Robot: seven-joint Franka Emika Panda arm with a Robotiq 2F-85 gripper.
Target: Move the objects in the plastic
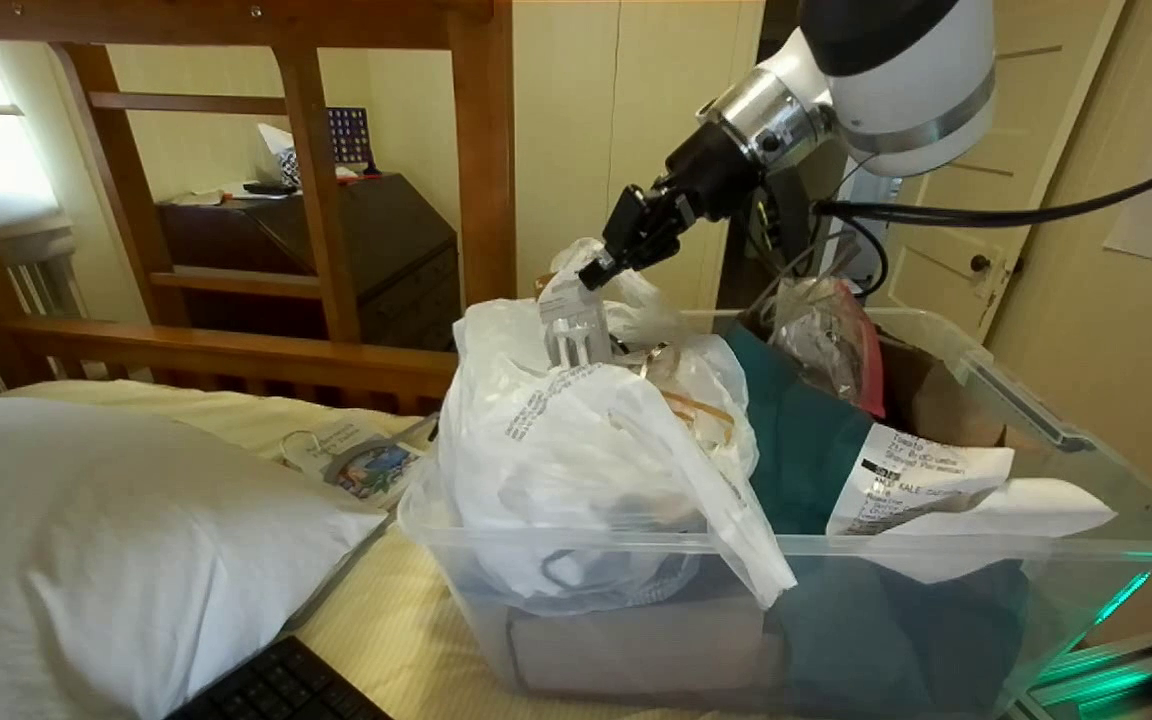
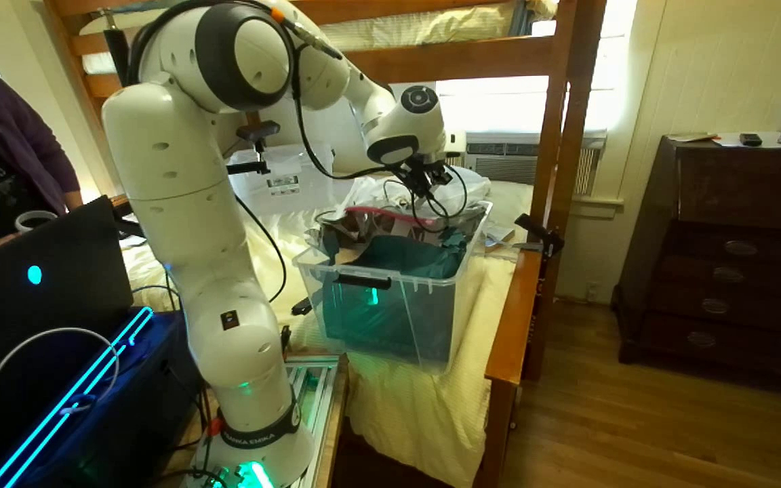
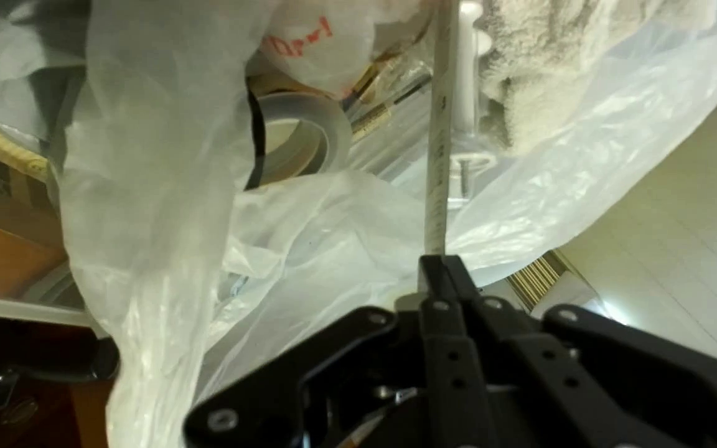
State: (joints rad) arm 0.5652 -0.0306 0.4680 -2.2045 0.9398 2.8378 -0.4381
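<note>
One move in hand — more apparently remaining.
At left in the clear plastic tub (image 1: 1076,548), a white translucent plastic bag (image 1: 586,460), frosted roll (image 3: 341,127) inside; at its mouth, a clear white-labelled package (image 1: 576,332) — edge pinched by the black gripper (image 1: 596,272).

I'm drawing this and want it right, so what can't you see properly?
Deep inside the plastic bag: hidden by its crinkled side, in an exterior view.
Clear packet: print too small to read, in an exterior view.
Person: face cut off by the left edge, in an exterior view.
Keyboard: partly cut off by the bottom edge, in an exterior view.
</note>
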